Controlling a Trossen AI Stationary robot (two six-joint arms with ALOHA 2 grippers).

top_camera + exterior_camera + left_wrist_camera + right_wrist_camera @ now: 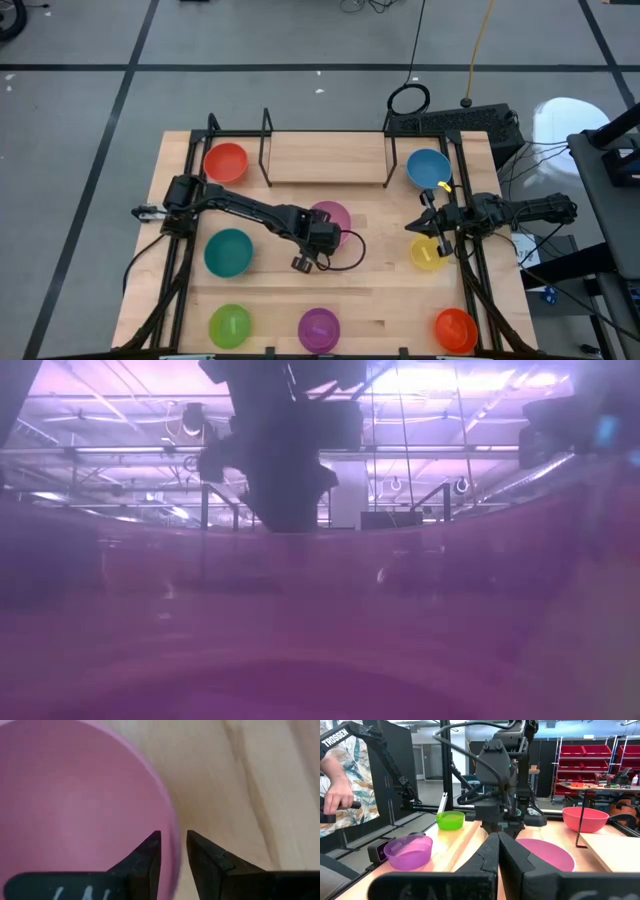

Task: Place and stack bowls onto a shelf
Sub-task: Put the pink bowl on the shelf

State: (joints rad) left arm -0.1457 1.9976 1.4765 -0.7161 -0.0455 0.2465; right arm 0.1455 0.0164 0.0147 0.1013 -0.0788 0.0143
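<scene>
The pink bowl [332,216] sits on the table's middle; in the left wrist view the pink bowl [75,805] fills most of the picture. My left gripper [322,232] [173,837] stands over its near rim, pointing down, part open at the rim. My right gripper [420,226] [498,842] is shut and holds nothing; it hovers at the table's right between the blue bowl [428,167] and the yellow bowl [428,254]. The shelf [326,157] stands at the far edge, with the red bowl [226,162] by its left end. My left gripper has the pink bowl's rim [174,827] on its near side, one finger inside the bowl and one outside. The fingers come from above, pointing down. In the right wrist view the pink bowl [545,856] rests level on the table under the gripper.
A teal bowl [229,252] lies at the left. The green [230,325], purple [318,328] and orange-red [455,330] bowls line the near edge. The purple bowl [320,610] blocks most of the low view. A person [340,780] stands at the table's near side.
</scene>
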